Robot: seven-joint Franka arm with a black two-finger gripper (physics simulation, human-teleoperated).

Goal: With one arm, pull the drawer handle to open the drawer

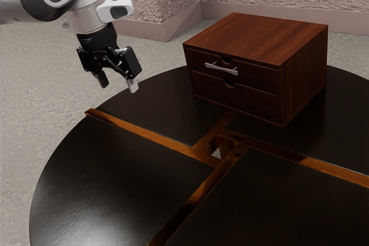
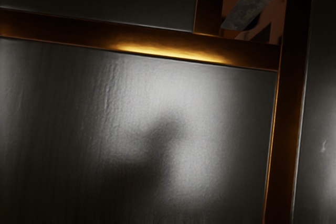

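The jaws hang parted and empty over the desk [image 1: 115, 159], nine o'clock from the drawer handle [image 1: 221, 68], presumably to straddle it.

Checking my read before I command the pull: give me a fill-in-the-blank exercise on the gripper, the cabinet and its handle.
1. The silver handle sits on the wooden cabinet's ___ drawer.
2. That drawer is ___, flush with the cabinet front.
3. The gripper hangs at the exterior view's ___ of the cabinet, touching nothing.
4. Its fingers stand ___.
Missing words: upper; shut; left; open.
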